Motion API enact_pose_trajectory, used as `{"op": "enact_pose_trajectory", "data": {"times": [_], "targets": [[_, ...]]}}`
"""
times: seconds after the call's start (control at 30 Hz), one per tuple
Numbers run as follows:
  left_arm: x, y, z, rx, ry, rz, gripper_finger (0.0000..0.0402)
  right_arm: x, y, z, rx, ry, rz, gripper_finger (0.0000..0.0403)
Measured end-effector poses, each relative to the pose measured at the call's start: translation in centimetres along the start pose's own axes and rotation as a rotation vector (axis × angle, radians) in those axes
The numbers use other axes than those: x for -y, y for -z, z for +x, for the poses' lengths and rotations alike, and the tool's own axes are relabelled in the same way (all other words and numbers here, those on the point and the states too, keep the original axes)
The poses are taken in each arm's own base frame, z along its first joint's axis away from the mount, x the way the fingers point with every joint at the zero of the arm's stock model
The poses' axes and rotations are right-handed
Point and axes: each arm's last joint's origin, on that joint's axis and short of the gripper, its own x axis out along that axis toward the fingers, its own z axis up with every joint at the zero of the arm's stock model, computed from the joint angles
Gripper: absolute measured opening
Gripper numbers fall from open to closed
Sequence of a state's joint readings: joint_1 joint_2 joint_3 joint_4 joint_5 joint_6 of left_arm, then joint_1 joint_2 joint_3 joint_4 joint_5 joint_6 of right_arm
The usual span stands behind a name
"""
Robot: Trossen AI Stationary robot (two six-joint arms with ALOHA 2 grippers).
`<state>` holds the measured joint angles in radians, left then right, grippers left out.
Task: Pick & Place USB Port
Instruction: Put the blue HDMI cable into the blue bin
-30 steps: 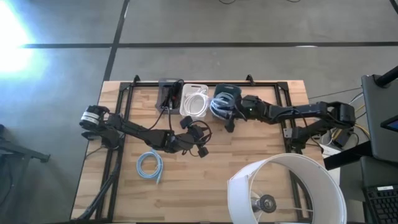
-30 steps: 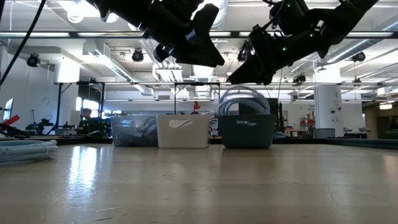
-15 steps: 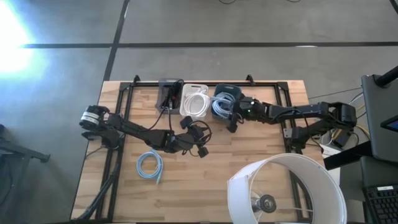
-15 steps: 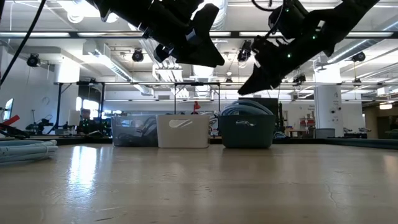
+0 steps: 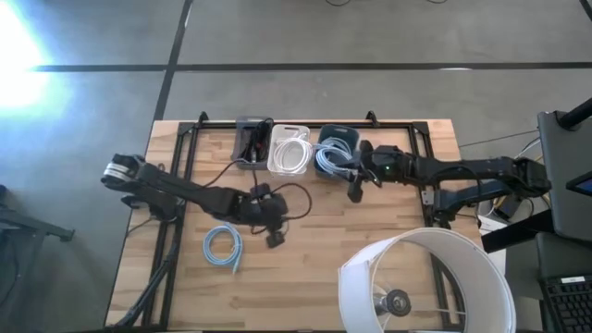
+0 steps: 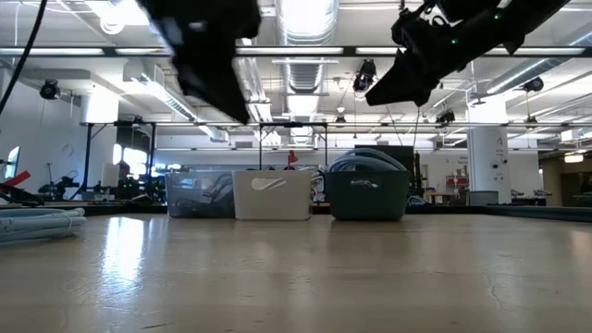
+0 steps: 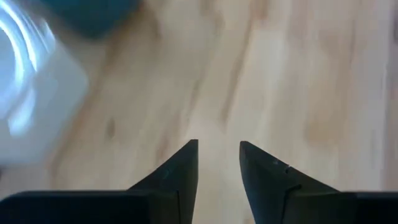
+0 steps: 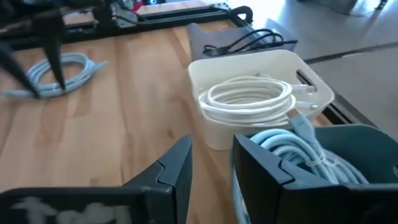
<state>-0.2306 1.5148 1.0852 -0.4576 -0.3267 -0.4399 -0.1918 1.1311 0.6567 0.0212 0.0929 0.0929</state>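
Observation:
A loose light-blue cable coil [image 5: 223,245] lies flat on the wooden table, toward its near left; it also shows in the right wrist view [image 8: 59,70]. Three bins stand in a row at the far edge. One is a clear bin [image 5: 252,141] with a black cable. A white bin [image 5: 289,153] holds a white cable coil [image 8: 249,99]. A teal bin [image 5: 333,148] holds a light-blue cable [image 8: 292,146]. My left gripper [image 5: 275,237] hangs open and empty above the table, just right of the loose coil. My right gripper [image 5: 354,188] is open and empty, raised just near-right of the teal bin.
A large white round shade [image 5: 425,282] stands over the table's near right corner. A black frame [image 5: 305,123] runs along the far edge behind the bins. Bare wood [image 5: 370,217] lies between the two grippers. Cables and equipment sit off the table's right side.
My right gripper has drawn back from over the teal bin toward the near right, and the light-blue cable in that bin has sunk lower. My left gripper has swung quickly toward the near left, closer to the loose coil.

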Motion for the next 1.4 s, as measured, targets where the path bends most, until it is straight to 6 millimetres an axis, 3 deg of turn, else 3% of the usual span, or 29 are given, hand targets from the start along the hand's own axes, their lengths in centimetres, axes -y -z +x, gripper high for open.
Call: {"op": "enact_pose_trajectory", "data": {"times": [0.17,0.27,0.4,0.57,0.87,1.1,1.3,1.4], "targets": [[-1.3,3.0,-1.9,-0.312,-0.051,0.084,0.0114,-0.7,0.1,-0.3,-0.004,-0.026,-0.036,0.0112],[-2.3,4.9,-2.4,-0.468,-0.159,0.024,0.0112,-0.7,0.2,-0.3,-0.010,-0.029,-0.040,0.0117],[-3.3,7.2,-2.2,-0.581,-0.260,-0.114,0.0112,-0.7,0.2,-0.3,-0.012,-0.028,-0.041,0.0123],[-3.8,10.1,-1.5,-0.772,-0.187,-0.166,0.0112,-0.7,0.2,-0.3,-0.017,-0.027,-0.042,0.0129],[-5.0,14.0,-0.2,-0.852,-0.191,-0.176,0.0110,-0.7,0.3,-0.3,-0.020,-0.025,-0.063,0.0122],[-4.8,14.4,0.5,-0.809,-0.119,-0.210,0.0101,-0.7,0.3,-0.2,-0.020,-0.024,-0.061,0.0116],[-4.7,13.9,0.4,-0.788,-0.118,-0.199,0.0027,-0.7,0.3,-0.2,-0.020,-0.024,-0.060,0.0123],[-4.5,13.2,0.5,-0.723,-0.143,-0.184,0.0015,-0.7,0.3,-0.2,-0.021,-0.024,-0.059,0.0127]]}}
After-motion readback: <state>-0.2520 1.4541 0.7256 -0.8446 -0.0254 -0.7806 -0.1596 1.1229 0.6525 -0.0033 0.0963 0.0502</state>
